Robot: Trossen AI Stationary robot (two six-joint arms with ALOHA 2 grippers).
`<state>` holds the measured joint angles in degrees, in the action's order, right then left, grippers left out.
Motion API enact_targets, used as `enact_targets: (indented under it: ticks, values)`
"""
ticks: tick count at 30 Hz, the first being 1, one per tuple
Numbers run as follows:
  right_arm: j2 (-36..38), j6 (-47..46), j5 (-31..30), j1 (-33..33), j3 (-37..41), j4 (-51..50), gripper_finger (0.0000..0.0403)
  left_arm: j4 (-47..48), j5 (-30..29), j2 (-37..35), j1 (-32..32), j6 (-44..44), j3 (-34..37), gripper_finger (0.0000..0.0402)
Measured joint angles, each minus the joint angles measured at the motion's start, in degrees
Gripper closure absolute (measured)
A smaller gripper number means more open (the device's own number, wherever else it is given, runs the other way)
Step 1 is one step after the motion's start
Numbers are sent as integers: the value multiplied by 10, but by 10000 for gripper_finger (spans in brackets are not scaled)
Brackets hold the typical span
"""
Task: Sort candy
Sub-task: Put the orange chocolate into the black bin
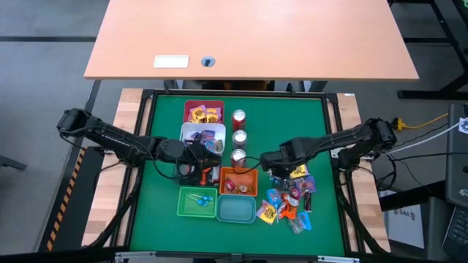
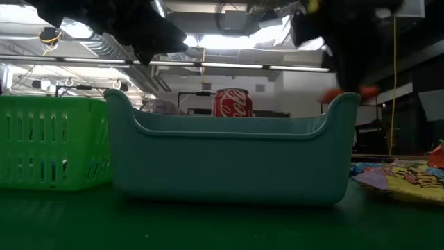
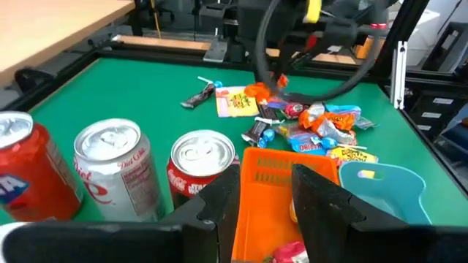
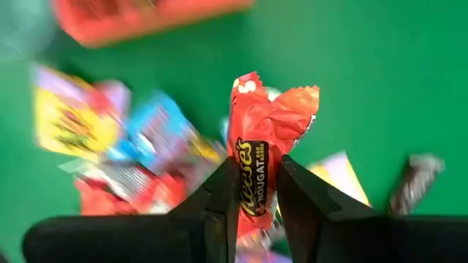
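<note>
Many candies [image 1: 291, 204] remain unsorted at five o'clock; some are binned already. One orange candy [image 4: 265, 146] is clenched by the right gripper [image 4: 256, 191]; the left gripper [image 3: 265, 191] is parted, empty.

The left gripper [image 3: 267, 201], its fingers apart, hangs near the orange bin [image 3: 274, 175]. In the left wrist view, three cans [image 3: 117, 172] stand in a row at nine o'clock of the bin. A teal bin [image 3: 387, 186] sits at three o'clock in that view, and loose candy [image 3: 314, 124] lies at twelve.
</note>
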<state>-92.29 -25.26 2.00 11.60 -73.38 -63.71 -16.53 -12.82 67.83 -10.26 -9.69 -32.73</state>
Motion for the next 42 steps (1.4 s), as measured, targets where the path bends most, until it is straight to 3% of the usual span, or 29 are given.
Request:
enact_targets:
  ticks: [12, 17, 28, 37, 42]
  values:
    - [0, 23, 0, 0, -37, 295, 326, -90, 4, 0, -2, 101, 0, 288]
    - [0, 32, 0, 0, -37, 376, 326, -104, 4, 0, -14, 196, 0, 288]
    - [0, -50, 15, 0, -37, 459, 326, -109, 5, 0, -38, 391, 0, 288]
    - [0, -94, 36, 0, -37, 469, 326, -157, 6, 0, -42, 400, 0, 288]
    - [0, -140, 37, -9, -37, 499, 326, -167, 43, 21, -42, 400, 0, 283]
